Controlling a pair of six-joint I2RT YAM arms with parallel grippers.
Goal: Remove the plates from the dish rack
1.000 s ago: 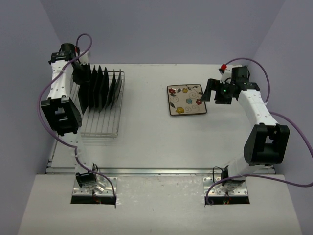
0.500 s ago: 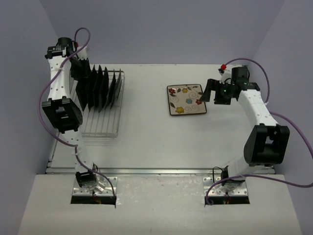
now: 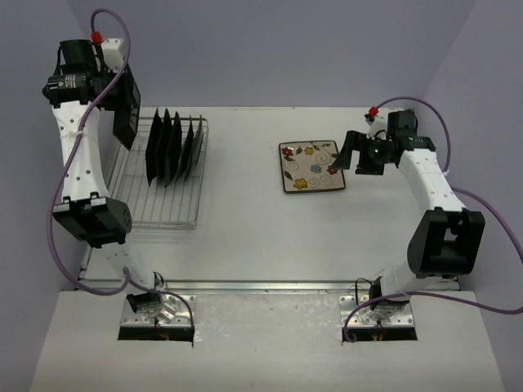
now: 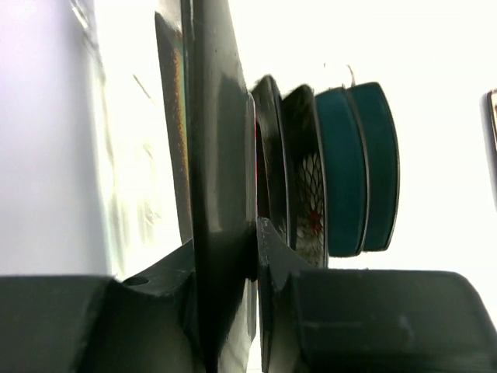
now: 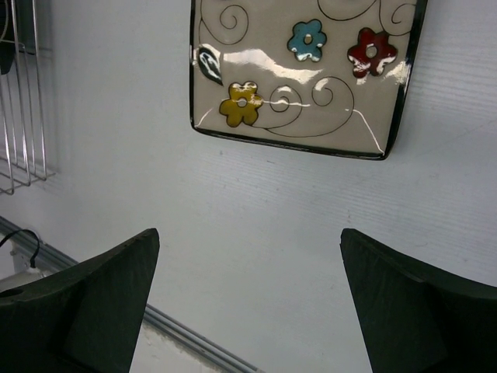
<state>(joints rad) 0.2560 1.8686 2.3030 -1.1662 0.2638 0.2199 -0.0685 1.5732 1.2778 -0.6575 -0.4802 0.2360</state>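
Note:
My left gripper [image 3: 119, 91] is raised high above the far-left end of the dish rack [image 3: 167, 206]. It is shut on a dark plate [image 3: 127, 119] that hangs edge-down, clear of the wires. In the left wrist view this dark plate [image 4: 221, 155] stands edge-on between my left gripper's [image 4: 225, 237] fingers. Several plates [image 3: 173, 147] stand upright in the rack, two of them teal [image 4: 359, 167]. A square floral plate [image 3: 310, 166] lies flat on the table. My right gripper [image 3: 346, 155] hovers open just right of it, empty [image 5: 248, 303], with the floral plate [image 5: 303, 70] ahead.
The silver rack's near half [image 3: 163, 204] holds no plates. A corner of the rack [image 5: 19, 116] shows in the right wrist view. Purple walls close in the white table [image 3: 245, 237] at the left, back and right.
My left arm has lifted the dark plate up and out of the rack, toward the far-left corner. The right arm and the floral plate have not moved.

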